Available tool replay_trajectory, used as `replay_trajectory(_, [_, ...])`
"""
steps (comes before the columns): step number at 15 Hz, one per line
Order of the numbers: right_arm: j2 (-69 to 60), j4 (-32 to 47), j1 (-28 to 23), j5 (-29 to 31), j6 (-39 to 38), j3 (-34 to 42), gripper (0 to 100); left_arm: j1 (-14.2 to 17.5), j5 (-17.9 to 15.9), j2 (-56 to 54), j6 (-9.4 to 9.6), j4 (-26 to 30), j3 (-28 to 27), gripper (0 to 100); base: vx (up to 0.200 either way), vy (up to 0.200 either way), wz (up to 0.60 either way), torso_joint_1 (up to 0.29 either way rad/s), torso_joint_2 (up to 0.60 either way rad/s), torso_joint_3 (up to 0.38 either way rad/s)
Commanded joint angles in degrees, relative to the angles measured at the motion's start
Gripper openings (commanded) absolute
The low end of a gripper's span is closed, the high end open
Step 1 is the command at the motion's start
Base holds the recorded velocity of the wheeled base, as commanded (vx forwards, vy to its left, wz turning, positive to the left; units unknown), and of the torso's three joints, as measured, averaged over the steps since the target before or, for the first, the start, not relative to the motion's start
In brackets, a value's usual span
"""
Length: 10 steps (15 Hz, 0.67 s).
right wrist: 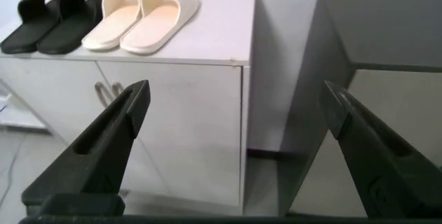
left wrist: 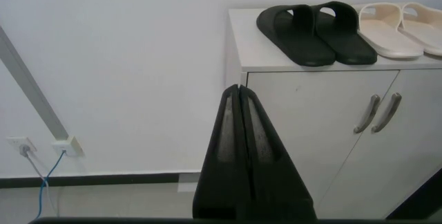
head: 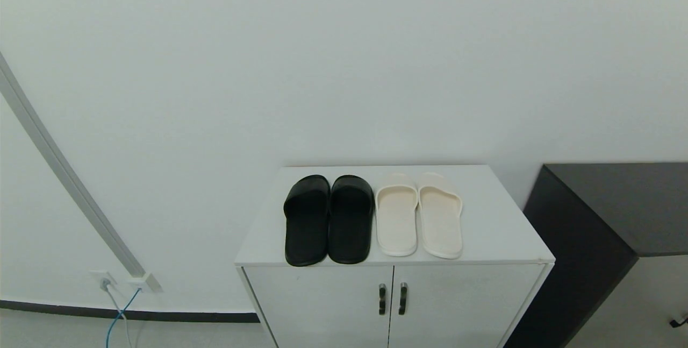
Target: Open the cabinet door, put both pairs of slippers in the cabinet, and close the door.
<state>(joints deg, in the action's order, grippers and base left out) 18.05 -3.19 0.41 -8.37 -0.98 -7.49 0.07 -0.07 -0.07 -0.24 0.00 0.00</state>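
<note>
Left gripper (left wrist: 239, 92), low before the cabinet's left side, has black fingers pressed together on nothing; right gripper (right wrist: 235, 89) has fingers wide apart, facing the right door. Next, white two-door cabinet (head: 500, 235), both doors closed, w/ dark handles (head: 382, 298) side by side at centre seam. On top: black slide slippers (head: 309, 229) on robot's left, cream slide slippers (head: 396, 224) just beside, toes twd wall; dark grey cabinet (head: 618, 203) stands on the right.

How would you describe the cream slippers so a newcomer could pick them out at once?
Find the white cabinet against the wall, beside a dark grey unit. Two pairs of slippers lie side by side on its top, toes toward the wall. The cream slippers are the pair nearer that unit; the black slippers lie on their other side.
</note>
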Motion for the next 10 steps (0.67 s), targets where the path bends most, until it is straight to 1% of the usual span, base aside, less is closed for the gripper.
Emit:
replay_trajectory(1, [18.16, -9.02, 2.13, -1.64, 0.01, -0.60, 100, 0.01, -0.01, 0.07, -0.02, 0.00, 0.00, 0, 0.000, 0.000, 0.00, 0.000, 0.00, 0.000])
replay_trajectory(3, [25.45, -13.86, 6.09, -1.29, -0.34, -1.66, 100, 0.01, -0.01, 0.07, -0.02, 0.00, 0.00, 0, 0.000, 0.000, 0.00, 0.000, 0.00, 0.000])
replay_trajectory(5, [31.87, -15.88, 8.02, -1.29, -0.52, -4.29, 100, 0.01, -0.01, 0.07, 0.07, 0.00, 0.00, 0, 0.000, 0.000, 0.00, 0.000, 0.00, 0.000])
replay_trajectory(7, [36.79, -17.11, 11.98, -0.94, -1.22, -6.93, 100, 0.01, -0.01, 0.07, 0.07, 0.00, 0.00, 0, 0.000, 0.000, 0.00, 0.000, 0.00, 0.000])
replay_trajectory(8, [39.07, -17.37, 14.53, 0.29, -2.98, -8.69, 100, 0.01, -0.01, 0.07, 0.07, 0.00, 0.00, 0, 0.000, 0.000, 0.00, 0.000, 0.00, 0.000])
replay_trajectory(10, [42.94, -18.08, 21.91, 4.60, -6.32, -10.80, 100, 0.01, -0.01, 0.07, 0.07, 0.00, 0.00, 0, 0.000, 0.000, 0.00, 0.000, 0.00, 0.000])
